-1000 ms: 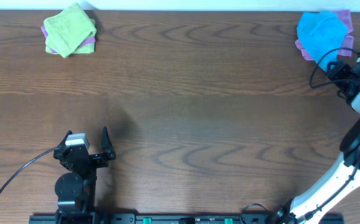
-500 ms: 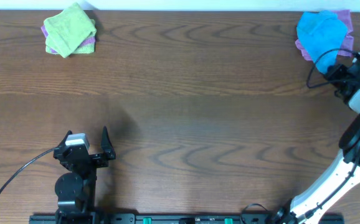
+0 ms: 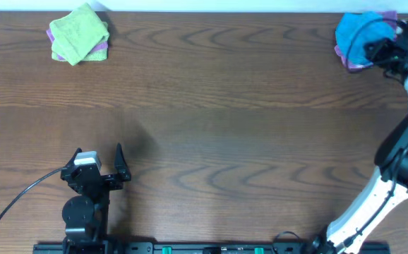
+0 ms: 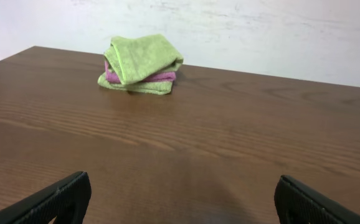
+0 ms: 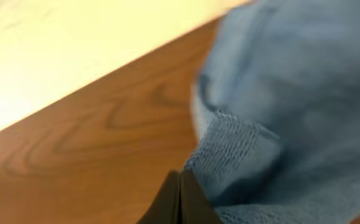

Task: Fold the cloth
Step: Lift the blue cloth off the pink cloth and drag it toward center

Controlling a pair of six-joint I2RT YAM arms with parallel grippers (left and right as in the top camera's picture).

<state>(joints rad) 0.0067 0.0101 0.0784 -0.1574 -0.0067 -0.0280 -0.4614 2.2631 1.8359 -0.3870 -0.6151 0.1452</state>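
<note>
Pinching a hem of the cloth (image 3: 352, 32) at the bench (image 3: 211, 106) corner, the right fingers (image 5: 167, 205) are clamped, likely to pull it out for folding; left fingers (image 4: 55, 202) idle, spread.

Green cloth (image 3: 79, 29) over purple cloth (image 3: 101, 47)

**Three Views, Two Overlaps**

The overhead camera looks straight down on the whole table (image 3: 225, 127). The left wrist camera sits low, facing across it to the wall (image 4: 242, 25), and shares the distant lime-green cloth (image 3: 80, 32) (image 4: 141, 56) with the overhead. The right wrist camera hangs very close to the blue cloth (image 3: 352, 35) (image 5: 292, 87), which the overhead shows at the far right corner.
</note>
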